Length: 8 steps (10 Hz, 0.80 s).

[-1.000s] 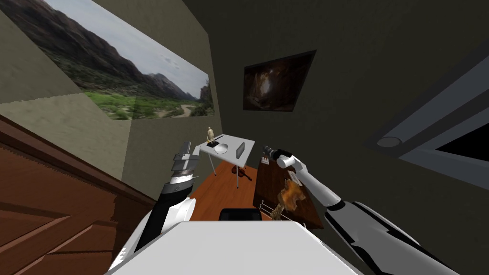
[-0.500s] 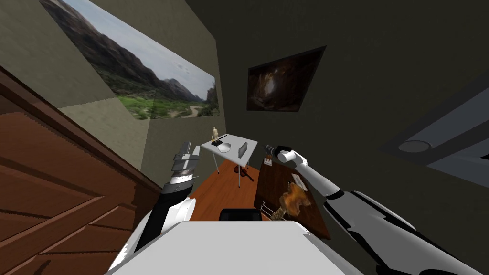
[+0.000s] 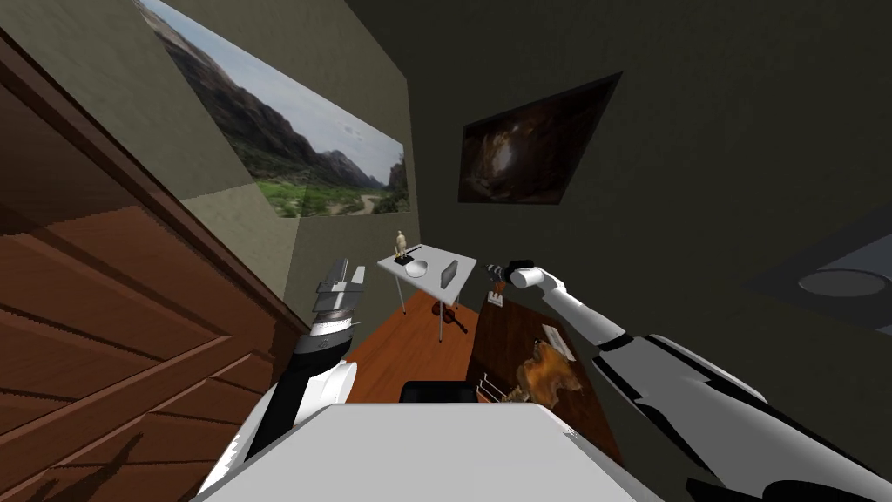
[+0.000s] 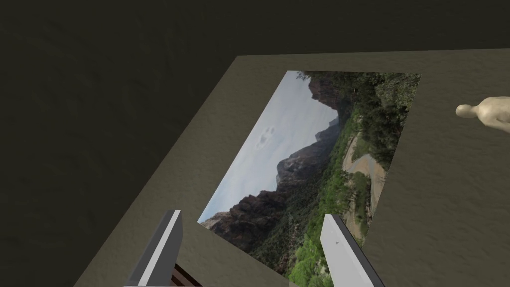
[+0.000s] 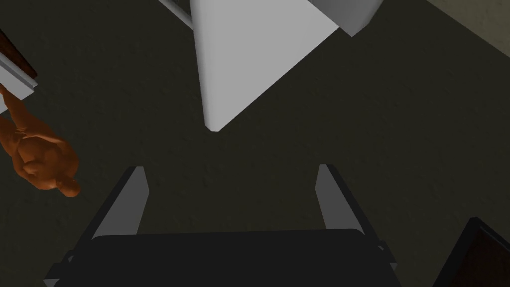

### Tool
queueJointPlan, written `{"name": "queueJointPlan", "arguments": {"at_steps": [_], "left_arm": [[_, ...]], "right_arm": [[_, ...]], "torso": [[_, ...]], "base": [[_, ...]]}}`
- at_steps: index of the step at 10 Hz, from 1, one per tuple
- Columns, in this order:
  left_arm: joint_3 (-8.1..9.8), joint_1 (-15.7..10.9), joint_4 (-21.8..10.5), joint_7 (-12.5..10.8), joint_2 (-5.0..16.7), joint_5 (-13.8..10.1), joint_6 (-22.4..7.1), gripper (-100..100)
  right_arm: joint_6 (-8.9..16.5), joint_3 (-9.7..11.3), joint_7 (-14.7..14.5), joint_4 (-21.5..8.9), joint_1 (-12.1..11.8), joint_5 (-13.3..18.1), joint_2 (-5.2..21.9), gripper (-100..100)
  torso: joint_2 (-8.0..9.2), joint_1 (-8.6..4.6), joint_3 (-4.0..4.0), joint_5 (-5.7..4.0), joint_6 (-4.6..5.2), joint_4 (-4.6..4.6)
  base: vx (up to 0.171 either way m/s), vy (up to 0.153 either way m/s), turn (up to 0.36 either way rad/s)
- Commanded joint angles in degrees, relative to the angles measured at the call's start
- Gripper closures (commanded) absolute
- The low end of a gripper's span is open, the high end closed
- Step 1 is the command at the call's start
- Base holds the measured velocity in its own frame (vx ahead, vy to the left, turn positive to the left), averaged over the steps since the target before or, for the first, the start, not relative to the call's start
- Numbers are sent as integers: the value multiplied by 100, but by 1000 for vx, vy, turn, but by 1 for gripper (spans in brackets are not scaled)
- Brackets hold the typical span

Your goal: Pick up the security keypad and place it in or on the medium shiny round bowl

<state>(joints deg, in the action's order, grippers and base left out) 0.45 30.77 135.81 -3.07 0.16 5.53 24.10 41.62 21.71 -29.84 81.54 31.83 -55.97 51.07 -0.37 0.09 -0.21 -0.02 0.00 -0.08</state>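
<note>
On the far end of a dark brown table (image 3: 514,335) lies the small white base of an orange-brown figurine (image 3: 496,299). My right gripper (image 3: 493,271) hangs just above and beyond it. In the right wrist view this gripper (image 5: 230,168) is open with nothing between its fingers, facing a dark wall. A pale round bowl (image 3: 416,268) sits on a small white table (image 3: 434,281) farther off. My left gripper (image 3: 346,277) is raised at the left and stands open (image 4: 250,215) and empty.
The white table also carries a pale figurine (image 3: 401,244), a flat dark item (image 3: 403,259) and a grey box (image 3: 449,274). A violin (image 3: 449,315) lies under it. An orange-brown lump (image 3: 549,370) and a white slab (image 3: 557,340) lie on the brown table. A brown door (image 3: 104,331) stands close at left.
My view has swung, so the brown door at the left looms larger and the walls have shifted. Both arms hold nearly the same pose, with the right gripper still over the brown table's far end.
</note>
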Motion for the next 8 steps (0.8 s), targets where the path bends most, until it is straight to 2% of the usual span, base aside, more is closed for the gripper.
{"name": "queueJointPlan", "arguments": {"at_steps": [1,2,3,4,5,6,7,8], "left_arm": [[0,0,0,0,0,0,0,0],[0,1,0,0,0,0,0,0],[1,1,0,0,0,0,0,0],[0,0,0,0,0,0,0,0],[0,1,0,0,0,0,0,0],[0,0,0,0,0,0,0,0],[0,1,0,0,0,0,0,0],[0,1,0,0,0,0,0,0]], "right_arm": [[286,59,-107,-125,144,-120,84,-100],[354,59,-107,-125,144,-120,84,-100],[574,169,-284,-353,395,-357,264,-100],[711,169,-284,-353,395,-357,264,-100],[874,279,-453,-572,631,-584,438,-100],[1053,279,-453,-572,631,-584,438,-100],[1234,387,-614,-783,850,-800,602,-100],[1395,387,-614,-783,850,-800,602,-100]], "torso": [[0,0,0,0,0,0],[-1,0,-1,-1,5,-1],[2,-3,1,-2,8,0],[-2,5,-1,1,0,-1],[-4,5,-2,1,5,-1],[-7,14,-4,3,0,-2],[-7,12,-4,2,5,-2],[-15,16,-9,4,1,-4]], "base": [[14,10,107],[8,6,-17],[16,28,197],[23,24,138],[28,48,221],[31,39,124],[57,53,207],[57,40,124]]}}
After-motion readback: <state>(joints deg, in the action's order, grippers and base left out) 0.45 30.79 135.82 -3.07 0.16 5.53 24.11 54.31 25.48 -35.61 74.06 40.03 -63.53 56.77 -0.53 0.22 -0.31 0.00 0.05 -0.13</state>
